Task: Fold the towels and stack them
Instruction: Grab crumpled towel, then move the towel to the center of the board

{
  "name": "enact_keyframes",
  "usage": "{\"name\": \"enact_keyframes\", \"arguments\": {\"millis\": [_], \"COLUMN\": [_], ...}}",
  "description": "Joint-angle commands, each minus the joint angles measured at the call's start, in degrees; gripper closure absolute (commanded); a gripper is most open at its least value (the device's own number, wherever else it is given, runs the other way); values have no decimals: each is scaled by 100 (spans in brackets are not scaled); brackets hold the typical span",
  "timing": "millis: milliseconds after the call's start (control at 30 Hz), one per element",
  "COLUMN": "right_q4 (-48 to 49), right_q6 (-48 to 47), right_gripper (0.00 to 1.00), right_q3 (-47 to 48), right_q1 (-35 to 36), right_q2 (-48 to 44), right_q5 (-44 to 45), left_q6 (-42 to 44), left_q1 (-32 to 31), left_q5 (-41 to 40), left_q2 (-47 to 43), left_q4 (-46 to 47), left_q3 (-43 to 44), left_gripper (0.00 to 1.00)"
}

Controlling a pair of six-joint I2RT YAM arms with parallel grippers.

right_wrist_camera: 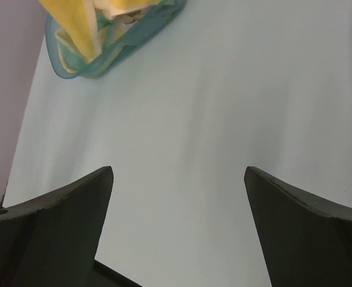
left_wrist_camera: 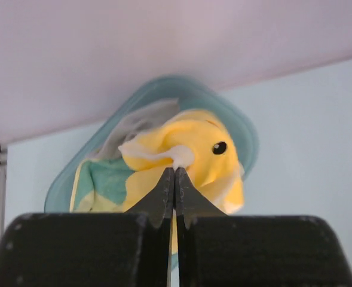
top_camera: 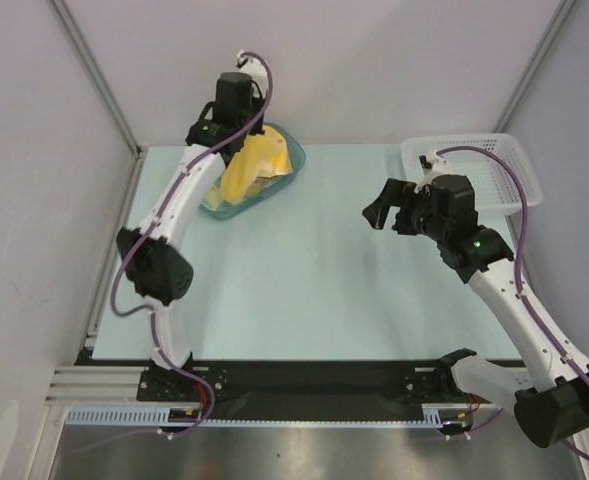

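A bright yellow towel [top_camera: 249,165] hangs up out of the teal tub [top_camera: 224,210] at the back left of the table. My left gripper [top_camera: 240,138] is above the tub and shut on it. In the left wrist view the closed fingertips [left_wrist_camera: 175,170] pinch the white edge of the yellow towel [left_wrist_camera: 202,152]. A cream-with-teal towel [left_wrist_camera: 107,182] lies below it in the tub [left_wrist_camera: 238,122]. My right gripper [top_camera: 384,212] is open and empty above the table, right of centre. In its wrist view [right_wrist_camera: 178,170] only bare table lies between the fingers, and the yellow towel [right_wrist_camera: 68,15] and the tub [right_wrist_camera: 158,24] are far off at top left.
A white mesh basket [top_camera: 494,165] stands at the back right, behind my right arm. Walls close in the table at the back and both sides. The pale table surface [top_camera: 314,280] runs between the tub and the basket.
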Motion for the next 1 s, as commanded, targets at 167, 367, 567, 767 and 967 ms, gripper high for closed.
{"name": "enact_keyframes", "arguments": {"millis": [167, 367, 567, 767, 967], "right_q4": [-335, -695, -609, -416, 532], "right_q6": [-202, 26, 352, 888, 774], "right_gripper": [1, 3, 6, 17, 34], "right_q3": [456, -193, -1142, -1943, -2015], "right_q1": [-32, -32, 12, 47, -505], "right_q2": [-612, -981, -1288, -894, 54], "right_q5": [256, 248, 63, 265, 705], "left_q6": [-539, -1971, -3405, -3575, -2558], "left_q1": [-1299, -1984, -2345, -2381, -2311], "left_q5": [1109, 1894, 2141, 1448, 797], "left_q2": [-3208, -5421, -6234, -6788, -5432], "left_q4": [-513, 610, 1683, 1044, 1252], "left_q3": [-934, -5420, -8539, -8633, -6984], "left_gripper": [100, 99, 94, 43, 25]}}
